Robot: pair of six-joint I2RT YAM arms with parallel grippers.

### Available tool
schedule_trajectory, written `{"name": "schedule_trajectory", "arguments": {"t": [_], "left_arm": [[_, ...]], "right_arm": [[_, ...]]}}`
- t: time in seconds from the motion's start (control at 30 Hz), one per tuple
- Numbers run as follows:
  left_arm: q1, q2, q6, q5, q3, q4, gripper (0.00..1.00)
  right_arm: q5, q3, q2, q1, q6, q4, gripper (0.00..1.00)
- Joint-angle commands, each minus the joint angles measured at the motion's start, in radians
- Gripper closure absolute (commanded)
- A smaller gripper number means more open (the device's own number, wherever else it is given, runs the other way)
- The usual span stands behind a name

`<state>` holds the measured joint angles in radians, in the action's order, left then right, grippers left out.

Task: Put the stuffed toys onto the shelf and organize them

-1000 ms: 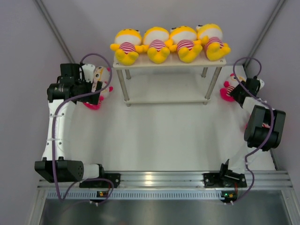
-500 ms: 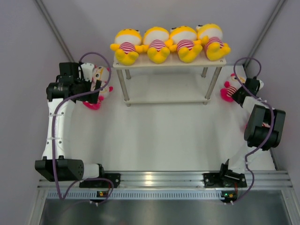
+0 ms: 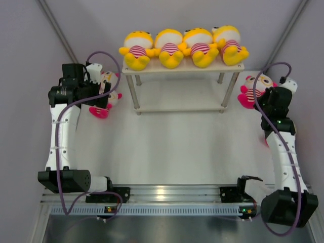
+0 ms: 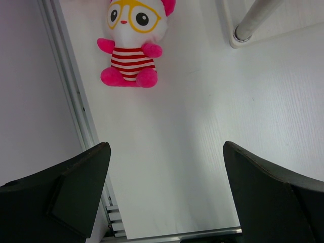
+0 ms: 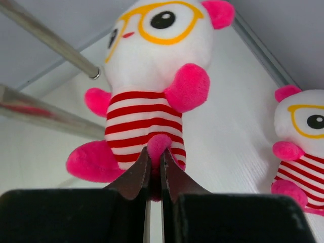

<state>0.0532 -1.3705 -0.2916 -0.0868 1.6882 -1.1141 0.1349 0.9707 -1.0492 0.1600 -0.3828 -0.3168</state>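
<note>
Right pincer (image 5: 154, 154) nipped tight on a pink leg of a pink-limbed doll (image 5: 147, 101), just right of the shelf (image 3: 212, 68); arm stretched fwd along the bench (image 3: 177, 147) right edge. Left pincer (image 4: 166, 152) spread wide, pointing down near second pink doll (image 4: 132, 45), elbow bent. Four yellow dolls (image 3: 182, 48) on top tier.

No legible text, label, brand, number or sign is showing in any view, whether on the stuffed toys (image 3: 183, 47), the shelf (image 3: 182, 70) or the bench (image 3: 177, 144).
</note>
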Motion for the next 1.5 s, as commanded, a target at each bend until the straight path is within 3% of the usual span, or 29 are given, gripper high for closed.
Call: {"name": "schedule_trajectory", "arguments": {"t": [0.0, 0.13, 0.23, 0.33, 0.43, 0.47, 0.53, 0.6, 0.83, 1.03, 1.47], "left_arm": [[0.004, 0.004, -0.018, -0.042, 0.044, 0.011, 0.01], [0.004, 0.028, -0.026, -0.016, 0.015, 0.010, 0.01], [0.004, 0.037, -0.027, -0.019, -0.002, 0.010, 0.01], [0.004, 0.044, -0.026, -0.033, -0.005, 0.010, 0.01], [0.005, 0.047, -0.023, -0.040, -0.010, 0.010, 0.01], [0.005, 0.047, -0.023, -0.041, -0.012, 0.010, 0.01], [0.005, 0.050, -0.020, -0.042, -0.024, 0.011, 0.01], [0.005, 0.056, -0.024, -0.041, -0.031, 0.010, 0.01], [0.005, 0.057, -0.030, -0.008, -0.055, 0.010, 0.01], [0.005, 0.037, -0.034, -0.002, -0.061, 0.010, 0.01], [0.005, 0.017, -0.035, -0.018, -0.064, 0.010, 0.01]], "right_arm": [[-0.018, 0.089, 0.040, -0.063, 0.067, -0.207, 1.00], [-0.035, 0.120, 0.124, -0.196, 0.093, -0.343, 1.00], [-0.102, 0.143, 0.179, -0.224, 0.104, -0.441, 1.00], [-0.240, 0.180, 0.202, -0.237, 0.124, -0.521, 1.00], [-0.470, 0.165, 0.215, -0.257, 0.145, -0.486, 1.00], [-0.550, 0.123, 0.224, -0.266, 0.145, -0.435, 1.00], [-0.564, 0.054, 0.280, -0.307, 0.131, -0.218, 1.00], [-0.522, -0.068, 0.314, -0.335, 0.104, 0.047, 1.00], [-0.376, -0.240, 0.195, -0.355, 0.016, 0.569, 1.00], [-0.305, -0.254, -0.026, -0.356, -0.010, 0.723, 1.00], [-0.089, -0.334, -0.222, -0.389, -0.088, 0.929, 1.00]]}}
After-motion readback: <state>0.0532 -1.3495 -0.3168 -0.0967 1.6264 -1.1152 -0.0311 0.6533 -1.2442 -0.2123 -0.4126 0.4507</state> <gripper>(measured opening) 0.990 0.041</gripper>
